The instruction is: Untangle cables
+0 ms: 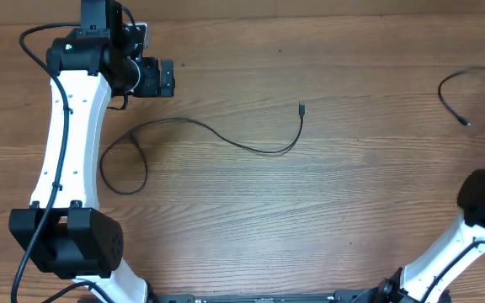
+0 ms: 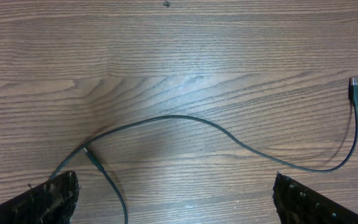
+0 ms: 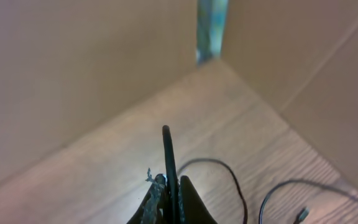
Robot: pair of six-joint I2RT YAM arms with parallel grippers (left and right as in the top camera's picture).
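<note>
Overhead, one cable (image 1: 226, 139) lies free mid-frame; my left claw (image 2: 179, 190) gapes wide, right claw (image 3: 169, 190) pinches another cable (image 3: 166, 149), not yet straightened.

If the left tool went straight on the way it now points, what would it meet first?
The left tool, open, faces the table; first contact would probably be the thin black cable lying across its path, or bare wood beside it. Depth is unclear.

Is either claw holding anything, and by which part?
The right claw is shut on a thin black cable, pinched near what looks like its end, which pokes out beyond the claw. The left claw is open and empty above a loose black cord.
</note>
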